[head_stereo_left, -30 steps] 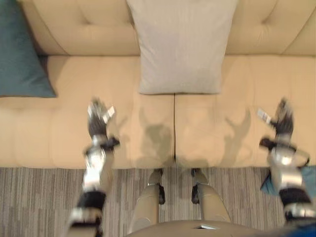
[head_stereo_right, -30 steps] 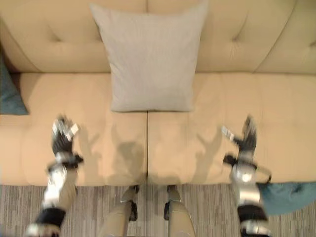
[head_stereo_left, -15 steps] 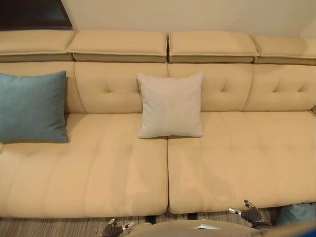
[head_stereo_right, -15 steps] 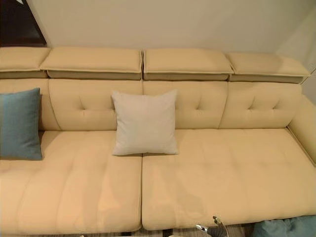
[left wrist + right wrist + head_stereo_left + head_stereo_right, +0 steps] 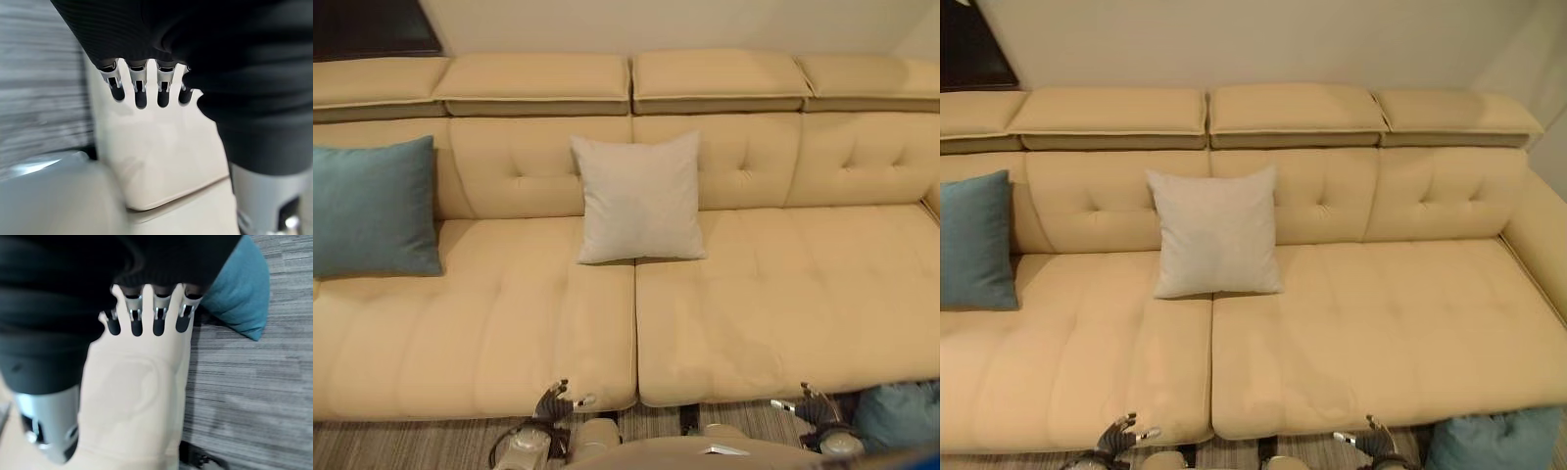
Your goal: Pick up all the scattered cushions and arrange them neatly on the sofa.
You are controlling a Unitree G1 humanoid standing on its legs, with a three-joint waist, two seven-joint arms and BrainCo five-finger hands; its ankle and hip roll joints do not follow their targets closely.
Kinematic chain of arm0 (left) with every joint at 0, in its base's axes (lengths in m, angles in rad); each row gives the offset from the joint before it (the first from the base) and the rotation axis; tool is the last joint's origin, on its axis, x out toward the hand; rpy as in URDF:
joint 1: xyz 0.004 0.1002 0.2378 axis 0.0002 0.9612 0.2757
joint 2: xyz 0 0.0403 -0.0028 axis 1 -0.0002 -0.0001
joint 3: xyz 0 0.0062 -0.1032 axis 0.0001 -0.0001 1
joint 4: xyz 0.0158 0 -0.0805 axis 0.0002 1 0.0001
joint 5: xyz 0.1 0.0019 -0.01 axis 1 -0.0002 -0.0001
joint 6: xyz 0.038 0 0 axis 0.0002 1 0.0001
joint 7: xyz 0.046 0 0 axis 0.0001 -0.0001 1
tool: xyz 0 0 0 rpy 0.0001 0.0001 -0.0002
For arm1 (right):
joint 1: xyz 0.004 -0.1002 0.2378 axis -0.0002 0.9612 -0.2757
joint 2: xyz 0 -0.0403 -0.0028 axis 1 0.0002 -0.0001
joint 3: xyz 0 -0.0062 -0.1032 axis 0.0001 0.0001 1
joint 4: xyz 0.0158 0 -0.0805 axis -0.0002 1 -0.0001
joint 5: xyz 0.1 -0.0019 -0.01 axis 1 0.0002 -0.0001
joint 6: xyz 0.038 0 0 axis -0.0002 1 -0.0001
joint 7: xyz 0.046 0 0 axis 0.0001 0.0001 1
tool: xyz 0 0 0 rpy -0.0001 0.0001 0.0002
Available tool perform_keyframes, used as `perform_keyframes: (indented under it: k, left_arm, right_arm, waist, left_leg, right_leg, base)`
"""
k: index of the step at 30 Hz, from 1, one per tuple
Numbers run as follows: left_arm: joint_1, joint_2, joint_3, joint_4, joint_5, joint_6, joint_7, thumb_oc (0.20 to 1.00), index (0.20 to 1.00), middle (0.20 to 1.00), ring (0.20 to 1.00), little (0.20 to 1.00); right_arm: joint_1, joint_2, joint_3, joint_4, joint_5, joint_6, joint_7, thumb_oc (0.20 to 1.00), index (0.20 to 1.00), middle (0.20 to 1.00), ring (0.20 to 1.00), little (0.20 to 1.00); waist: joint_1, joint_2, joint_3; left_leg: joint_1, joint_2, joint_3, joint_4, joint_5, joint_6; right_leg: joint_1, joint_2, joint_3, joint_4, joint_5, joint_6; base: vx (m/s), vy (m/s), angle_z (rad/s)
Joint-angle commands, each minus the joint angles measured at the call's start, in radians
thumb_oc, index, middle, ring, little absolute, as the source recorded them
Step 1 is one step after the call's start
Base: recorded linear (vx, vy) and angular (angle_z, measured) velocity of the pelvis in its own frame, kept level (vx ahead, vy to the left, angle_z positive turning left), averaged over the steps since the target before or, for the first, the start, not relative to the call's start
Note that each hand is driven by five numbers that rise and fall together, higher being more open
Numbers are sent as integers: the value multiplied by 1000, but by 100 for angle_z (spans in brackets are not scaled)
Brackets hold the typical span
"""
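Hands low at the sofa's front edge, both loose and empty: left hand (image 5: 555, 402) with fingers (image 5: 139, 90) straight and spread, right hand (image 5: 815, 408) the same, fingers (image 5: 157, 320) relaxed over the seat edge. Just beside the right hand, on the striped carpet (image 5: 244, 396), a teal cushion on the floor (image 5: 1489, 441). Beyond both hands, the cream sofa (image 5: 783, 294). Farther back, between the hands, a grey cushion (image 5: 639, 198) propped against the backrest; well off past the left hand, a teal cushion on the seat (image 5: 374, 208).
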Motion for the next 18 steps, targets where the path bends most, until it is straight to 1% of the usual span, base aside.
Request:
perform_keyframes:
  k: [1,3,4,5,6,7,8,9,11,12,13,14,16,17,18]
  left_arm:
    - [-14,16,-14,-41,9,-19,-7,1000,1000,1000,1000,1000]
    - [-30,22,-23,-34,19,-20,-3,1000,1000,1000,1000,1000]
    - [-31,21,-23,-34,19,-20,-3,1000,1000,1000,1000,1000]
    - [-39,18,-17,-22,21,-20,4,1000,1000,1000,1000,1000]
    - [-39,18,-17,-22,21,-20,4,1000,1000,1000,1000,1000]
    - [-44,17,-1,2,23,-18,13,1000,1000,1000,1000,1000]
    - [-45,19,5,11,23,-19,19,1000,1000,1000,1000,1000]
    - [-45,19,5,11,23,-19,19,1000,1000,1000,1000,1000]
    - [-46,28,11,19,29,-11,20,1000,1000,1000,1000,1000]
    - [-47,30,14,28,35,-8,19,1000,1000,1000,1000,1000]
    - [-46,36,20,46,43,-3,17,1000,1000,1000,1000,1000]
    - [-46,35,20,46,43,-3,17,1000,1000,1000,1000,1000]
    - [-39,41,32,62,52,4,13,1000,1000,1000,1000,1000]
    - [-36,42,37,70,54,6,14,1000,1000,1000,1000,1000]
    - [-29,43,36,72,57,6,15,1000,1000,1000,1000,1000]
  right_arm:
    - [-51,1,-16,9,-12,4,2,1000,1000,1000,1000,1000]
    - [-61,9,-15,15,-20,15,-1,1000,1000,1000,1000,1000]
    - [-62,9,-15,15,-20,15,-1,1000,1000,1000,1000,1000]
    - [-72,19,-10,25,-29,19,-10,1000,1000,1000,1000,1000]
    - [-73,19,-10,25,-29,19,-10,1000,1000,1000,1000,1000]
    - [-81,29,-5,33,-38,29,-10,1000,1000,1000,1000,1000]
    - [-84,34,-3,31,-40,30,-11,1000,1000,1000,1000,1000]
    - [-85,34,-3,31,-40,30,-11,1000,1000,1000,1000,1000]
    - [-93,36,3,31,-40,31,-11,1000,1000,1000,1000,1000]
    - [-93,39,4,33,-38,30,-11,1000,1000,1000,1000,1000]
    - [-90,41,1,41,-35,28,-11,1000,1000,1000,1000,1000]
    - [-90,41,1,41,-35,28,-11,1000,1000,1000,1000,1000]
    - [-83,48,-9,51,-21,22,-8,1000,1000,1000,1000,1000]
    - [-80,56,-15,54,-14,20,-8,1000,1000,1000,1000,1000]
    - [-75,59,-16,53,-13,22,-9,1000,1000,1000,1000,1000]
  waist:
    - [7,-10,16]
    - [1,-10,20]
    - [2,-10,20]
    - [5,-13,22]
    - [6,-14,22]
    - [13,-19,27]
    - [16,-22,36]
    - [17,-22,36]
    - [31,-19,51]
    - [36,-16,52]
    - [48,-6,49]
    - [48,-6,51]
    - [64,-4,31]
    - [86,-12,16]
    - [97,-23,7]
  left_leg:
    - [69,-31,12,-100,-26,37]
    - [83,-42,26,-144,-27,53]
    - [84,-42,27,-146,-26,53]
    - [90,-55,36,-183,-15,64]
    - [90,-55,37,-185,-14,64]
    - [94,-67,51,-209,-6,76]
    - [91,-69,59,-211,2,80]
    - [91,-70,60,-211,2,80]
    - [76,-64,72,-214,19,92]
    - [72,-60,79,-218,26,96]
    - [61,-54,89,-228,45,105]
    - [65,-54,89,-228,43,105]
    - [57,-44,102,-251,60,103]
    - [47,-40,122,-261,71,96]
    - [44,-44,134,-271,76,91]
  right_leg:
    - [-26,-2,56,64,-57,122]
    - [-67,-13,71,77,-32,139]
    - [-68,-13,72,77,-32,139]
    - [-99,-31,75,73,-1,163]
    - [-100,-31,76,74,-1,163]
    - [-129,-42,74,75,23,185]
    - [-149,-50,67,90,43,195]
    - [-150,-50,68,90,43,195]
    - [-154,-51,42,142,0,189]
    - [-146,-49,30,174,-21,180]
    - [-121,-42,0,240,-65,161]
    - [-119,-42,0,244,-69,161]
    - [-76,-38,-31,269,-106,151]
    - [-19,-43,-72,239,-124,157]
    - [5,-45,-92,204,-125,154]
  base:
    - [-139,229,-22]
    - [-127,181,-26]
    - [-187,244,-37]
    - [-119,153,-39]
    - [-236,273,-38]
    - [-187,160,-28]
    - [-187,160,-59]
    - [-152,82,-77]
    - [-185,83,-67]
    - [-249,107,-29]
    - [-174,79,-16]
    - [-160,65,-21]
    - [-117,-10,-35]
    - [-128,-65,-37]
    - [-106,-97,-31]
